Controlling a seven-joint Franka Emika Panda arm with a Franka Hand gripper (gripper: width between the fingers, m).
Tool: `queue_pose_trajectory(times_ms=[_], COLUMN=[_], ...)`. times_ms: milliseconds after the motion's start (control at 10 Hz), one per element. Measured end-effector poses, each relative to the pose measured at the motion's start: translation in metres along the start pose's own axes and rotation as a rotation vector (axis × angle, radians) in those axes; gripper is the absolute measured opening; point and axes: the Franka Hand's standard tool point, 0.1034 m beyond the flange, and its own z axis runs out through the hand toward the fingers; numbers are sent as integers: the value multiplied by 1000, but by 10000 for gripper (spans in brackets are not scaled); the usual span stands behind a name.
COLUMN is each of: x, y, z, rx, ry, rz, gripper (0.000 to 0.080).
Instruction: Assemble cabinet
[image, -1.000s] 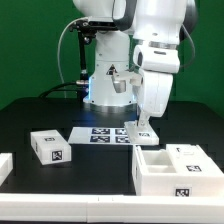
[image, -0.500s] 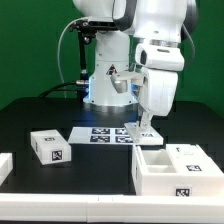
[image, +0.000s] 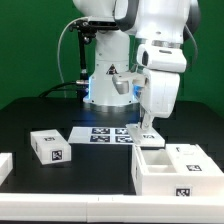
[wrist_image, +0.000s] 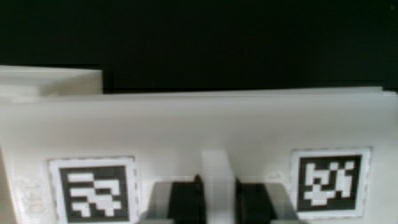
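The cabinet (image: 172, 171), a large white boxy body with inner dividers and a tag on its front, lies at the exterior view's lower right. My gripper (image: 146, 130) hangs just behind its far left corner. In the wrist view the gripper (wrist_image: 217, 200) has its dark fingers (wrist_image: 178, 203) closed on the middle rib of a white panel (wrist_image: 214, 120) that bears two tags. In the exterior view most of this panel (image: 148, 138) shows under the hand. Whether the panel touches the cabinet is unclear.
The marker board (image: 100, 135) lies flat at the table's middle. A small white tagged block (image: 50, 146) sits to its left. Another white piece (image: 5, 166) lies at the lower left edge. The robot base (image: 108, 85) stands behind.
My gripper and the white panel in it have shifted slightly toward the exterior view's right. The cabinet and the other pieces have not moved.
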Motion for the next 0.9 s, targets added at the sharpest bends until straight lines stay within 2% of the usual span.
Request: queue_pose_trajectory(times_ms=[400,600,800,900], x=[-1,-1,-1,-2], y=[0,-11,-21,-22], z=[0,-4,0,3], rx=[0,5,19,24], ry=[0,3,5,3], rz=[15,24,25,25], gripper=[64,64,64,64])
